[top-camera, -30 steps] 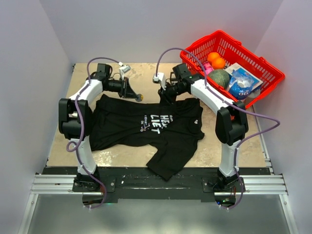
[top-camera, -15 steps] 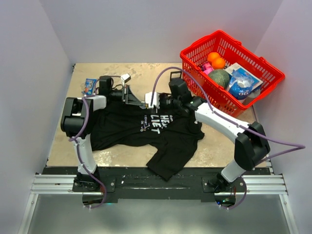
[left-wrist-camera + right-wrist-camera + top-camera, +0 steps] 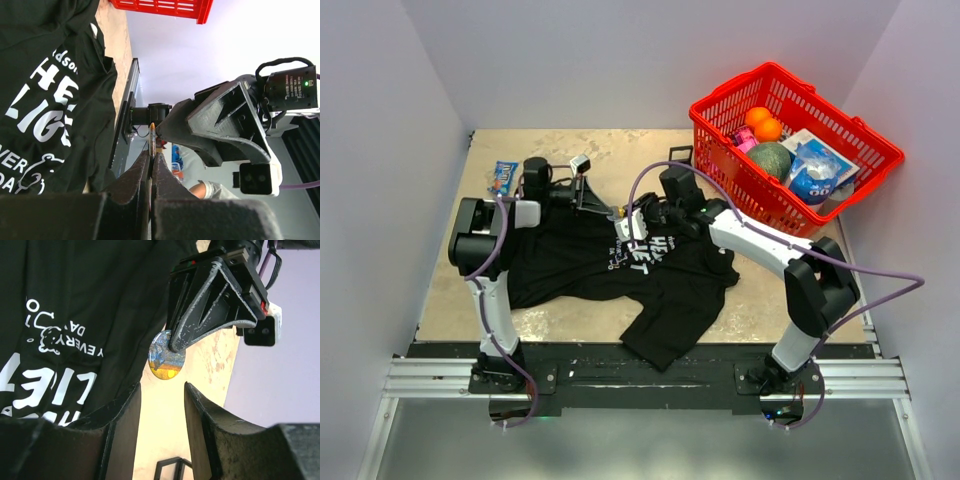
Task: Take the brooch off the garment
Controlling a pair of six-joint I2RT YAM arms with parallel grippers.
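The garment (image 3: 580, 262), a black T-shirt with white lettering, lies spread on the table; it also fills the left of the left wrist view (image 3: 45, 75) and the right wrist view (image 3: 75, 300). My left gripper (image 3: 608, 208) is shut on the brooch (image 3: 166, 361), a small round disc with a blue and yellow face, seen edge-on between the pads (image 3: 151, 135). The disc hangs above the shirt's far side edge. My right gripper (image 3: 161, 387) stands open just short of the brooch, nothing between its fingers (image 3: 131, 405). In the top view it (image 3: 632, 218) faces the left gripper closely.
A red basket (image 3: 720, 100) with oranges, a green melon and a blue packet stands at the back right. A blue snack packet (image 3: 506, 178) lies at the back left. A black wire frame (image 3: 678, 153) sits behind the right arm and shows in the right wrist view (image 3: 172, 470).
The left gripper carried the brooch rightward over the shirt. The right arm swung left to meet it, its jaws opening wider, then narrowing a little.
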